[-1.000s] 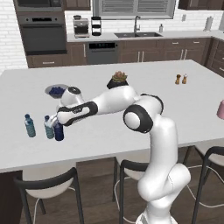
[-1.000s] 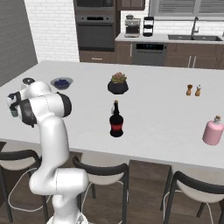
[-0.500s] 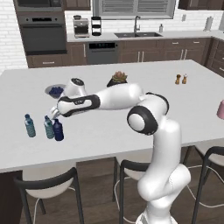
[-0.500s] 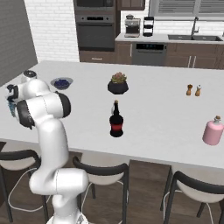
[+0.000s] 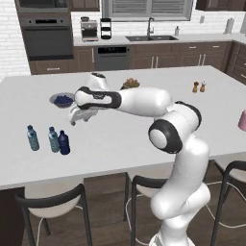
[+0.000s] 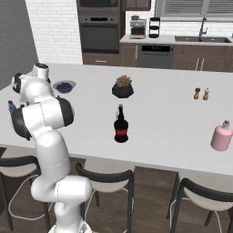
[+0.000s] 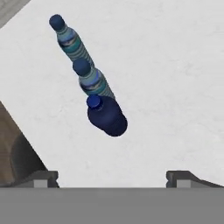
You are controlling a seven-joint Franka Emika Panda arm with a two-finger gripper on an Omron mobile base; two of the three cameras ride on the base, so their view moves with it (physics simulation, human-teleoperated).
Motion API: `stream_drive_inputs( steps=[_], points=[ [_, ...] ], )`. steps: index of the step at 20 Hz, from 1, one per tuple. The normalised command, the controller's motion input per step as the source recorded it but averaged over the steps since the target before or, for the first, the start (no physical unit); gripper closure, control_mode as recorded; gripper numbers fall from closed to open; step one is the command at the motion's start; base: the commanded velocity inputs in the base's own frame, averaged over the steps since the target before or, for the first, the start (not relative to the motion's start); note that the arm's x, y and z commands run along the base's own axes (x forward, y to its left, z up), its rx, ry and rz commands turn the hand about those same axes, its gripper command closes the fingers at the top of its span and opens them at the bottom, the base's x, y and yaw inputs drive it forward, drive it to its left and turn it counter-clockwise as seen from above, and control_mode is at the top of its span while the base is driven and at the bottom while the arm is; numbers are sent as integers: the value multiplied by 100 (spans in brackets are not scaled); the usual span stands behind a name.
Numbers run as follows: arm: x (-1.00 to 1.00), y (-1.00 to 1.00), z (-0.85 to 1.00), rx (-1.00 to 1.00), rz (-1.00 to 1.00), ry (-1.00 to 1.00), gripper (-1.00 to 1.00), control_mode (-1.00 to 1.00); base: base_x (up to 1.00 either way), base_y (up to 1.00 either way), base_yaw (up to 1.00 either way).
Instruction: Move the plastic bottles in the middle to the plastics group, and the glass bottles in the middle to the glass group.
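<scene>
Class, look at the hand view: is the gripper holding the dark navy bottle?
No. The dark navy bottle stands free on the counter beside the two teal-blue bottles, and the gripper is open, its tips well apart.

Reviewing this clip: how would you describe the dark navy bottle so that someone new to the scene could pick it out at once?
Start at the white island counter and look to its front left part, where three small bottles stand in a short row. The navy bottle is the rightmost, close beside the two teal bottles. It alone is opaque and dark blue all over; the others are translucent teal.
</scene>
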Motion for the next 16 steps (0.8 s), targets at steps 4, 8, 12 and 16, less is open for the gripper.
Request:
stream_drive_inputs(
  steps=[4,8,12,16],
  points=[
    [-36,-93,3,-2,-12,12,-100,-100,0,0,0],
    [-48,-95,8,-5,-14,-3,-100,-100,0,0,0],
    [-36,-88,4,-8,-17,0,-100,-100,0,0,0],
    [-27,-84,-2,-14,-17,-7,-100,-100,0,0,0]
  ],
)
